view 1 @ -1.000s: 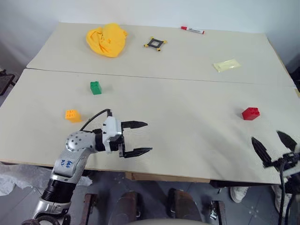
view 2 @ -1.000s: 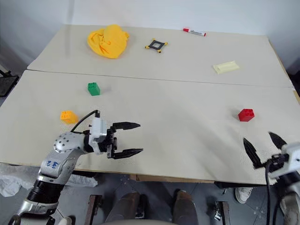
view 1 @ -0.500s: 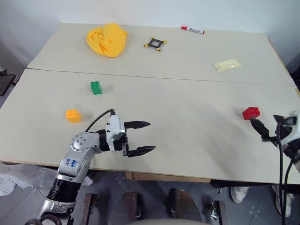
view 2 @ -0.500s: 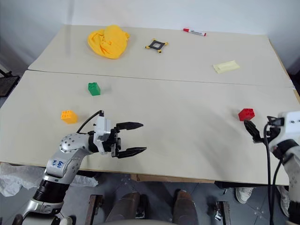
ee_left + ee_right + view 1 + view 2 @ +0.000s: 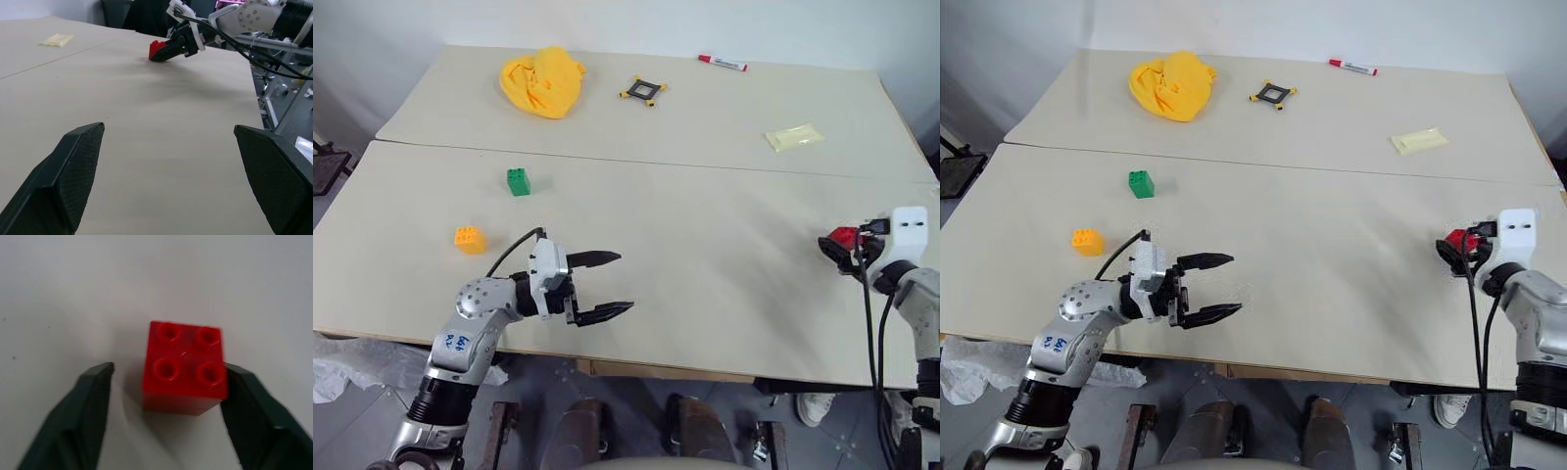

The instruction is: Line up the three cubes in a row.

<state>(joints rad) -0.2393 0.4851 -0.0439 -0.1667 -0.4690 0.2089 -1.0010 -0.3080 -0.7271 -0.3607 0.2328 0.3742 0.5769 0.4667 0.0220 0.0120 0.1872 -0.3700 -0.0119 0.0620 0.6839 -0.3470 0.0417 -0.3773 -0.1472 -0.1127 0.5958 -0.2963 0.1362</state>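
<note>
The red cube [image 5: 842, 236] sits near the table's right edge, studs up. My right gripper [image 5: 834, 245] reaches it from the near side with a finger on each flank. In the right wrist view one finger [image 5: 247, 401] touches the red cube [image 5: 185, 367] and the other finger [image 5: 90, 401] stands off it with a gap. The green cube [image 5: 518, 181] and the orange-yellow cube [image 5: 469, 238] lie apart on the left half of the table. To the right of the orange-yellow cube, my left gripper [image 5: 625, 282] hovers open and empty over the front edge, pointing right.
A crumpled yellow cloth [image 5: 543, 81], a small black-and-yellow square frame [image 5: 644, 91] and a red marker [image 5: 720, 63] lie along the far side. A flat pale yellow packet [image 5: 793, 138] lies at the back right. A seam [image 5: 705, 164] crosses the table.
My right gripper moved forward from the table's front edge up to the red cube, and its fingers narrowed around it. The left gripper stayed put.
</note>
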